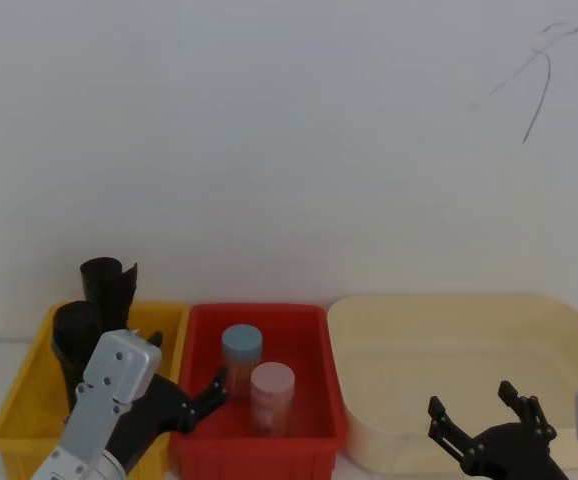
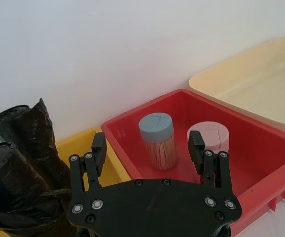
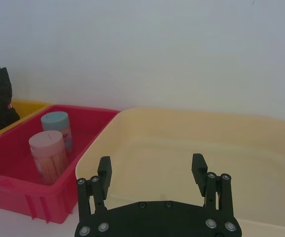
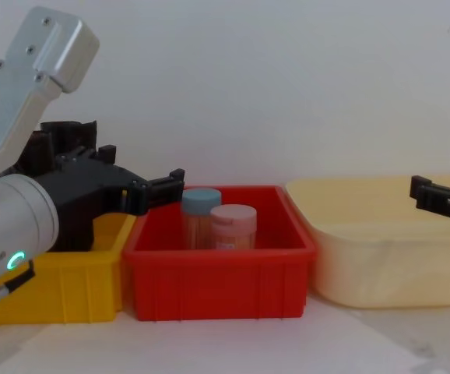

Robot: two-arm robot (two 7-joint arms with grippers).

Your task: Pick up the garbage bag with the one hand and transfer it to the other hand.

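**Left gripper** [image 2: 148, 147]: jaws spread wide and holding nothing. As I read the wrist view, they frame the blue jar [image 2: 156, 132] in the red bin [image 2: 147, 104], not the bag.

**Right gripper** [image 3: 151, 164]: jaws equally wide and empty, poised over the cream tub [image 3: 182, 118], well apart from the left.

**Bag** [image 2: 8, 185]: upright in the yellow bin [image 2: 81, 142], off to one side of the left fingers. It is pressed against a second roll [image 2: 30, 129] that has a loose pointed flap. The pink jar [image 2: 212, 132] sits just beside the blue one.

Hazards I would watch, in my judgement:
- (a) Closing on this line would take a jar, or nothing, so I must swing toward the yellow bin first.
- (b) The two rolls touch, so a finger has little room between them and could take the wrong roll, or both.
- (c) A low approach could catch the bin wall.
- (d) Slick film may slide or unwind under a light pinch. A grip at mid-height would still leave the right gripper a free end to take.
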